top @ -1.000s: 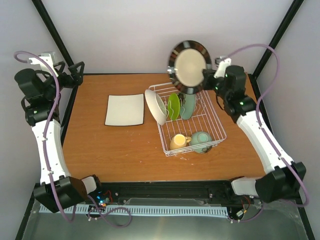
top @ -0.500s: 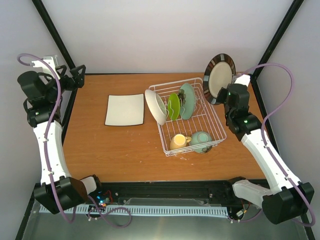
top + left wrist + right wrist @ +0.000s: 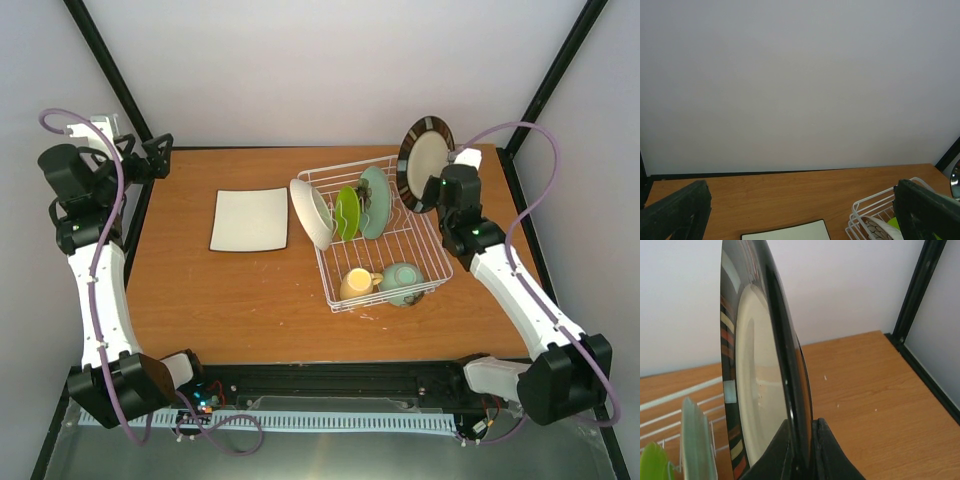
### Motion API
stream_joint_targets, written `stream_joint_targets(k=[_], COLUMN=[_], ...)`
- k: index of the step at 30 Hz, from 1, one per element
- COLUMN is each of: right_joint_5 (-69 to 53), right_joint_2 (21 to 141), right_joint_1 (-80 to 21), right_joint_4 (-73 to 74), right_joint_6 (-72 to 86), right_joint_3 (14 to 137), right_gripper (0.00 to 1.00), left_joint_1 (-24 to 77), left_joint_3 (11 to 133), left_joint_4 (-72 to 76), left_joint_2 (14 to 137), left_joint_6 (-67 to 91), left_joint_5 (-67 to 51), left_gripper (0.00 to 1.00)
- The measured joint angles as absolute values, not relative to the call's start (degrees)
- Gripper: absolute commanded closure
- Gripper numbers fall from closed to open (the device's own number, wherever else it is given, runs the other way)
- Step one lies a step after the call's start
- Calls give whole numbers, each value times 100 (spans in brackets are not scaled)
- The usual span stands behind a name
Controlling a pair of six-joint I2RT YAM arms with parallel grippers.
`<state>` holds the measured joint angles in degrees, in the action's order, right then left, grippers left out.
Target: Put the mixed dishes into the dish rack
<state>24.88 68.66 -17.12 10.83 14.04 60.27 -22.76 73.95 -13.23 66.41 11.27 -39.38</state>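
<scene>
My right gripper (image 3: 432, 190) (image 3: 802, 440) is shut on the rim of the dark striped-rim plate (image 3: 421, 162) (image 3: 757, 380) and holds it upright on edge above the far right corner of the dish rack (image 3: 432, 243). In the rack stand the white petal-patterned plate (image 3: 311, 213), the lime green plate (image 3: 347, 212) and the pale teal plate (image 3: 375, 200) (image 3: 694, 440). The yellow mug (image 3: 357, 283) and mint-green bowl (image 3: 403, 281) lie at its near end. The square white plate (image 3: 250, 220) (image 3: 790, 232) lies flat on the table left of the rack. My left gripper (image 3: 152, 155) (image 3: 800, 220) is open and empty, raised at the far left.
The wooden table (image 3: 220, 290) spans the view. Black frame posts (image 3: 555, 75) stand at the back corners, one close to the right arm. The rack's far left corner (image 3: 875, 210) shows in the left wrist view. A white wall backs the table.
My right gripper swung the striped-rim plate from above the rack's far edge out to the right, then back left a little, turning it edge-on. The left arm barely moved.
</scene>
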Motion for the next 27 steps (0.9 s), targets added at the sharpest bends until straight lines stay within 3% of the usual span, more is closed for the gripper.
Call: stream_joint_targets(k=[27], right_joint_5=[2080], right_joint_2=[7955], right_joint_1=[-1984], right_joint_4=[353], right_joint_6=[1140], right_joint_3=[5457], right_gripper=[97], left_joint_1=[-2276], left_joint_3=[7513], left_joint_4=[-1636], left_joint_2=[6641], left_joint_6=[982], left_joint_5=[-3900], left_gripper=[0])
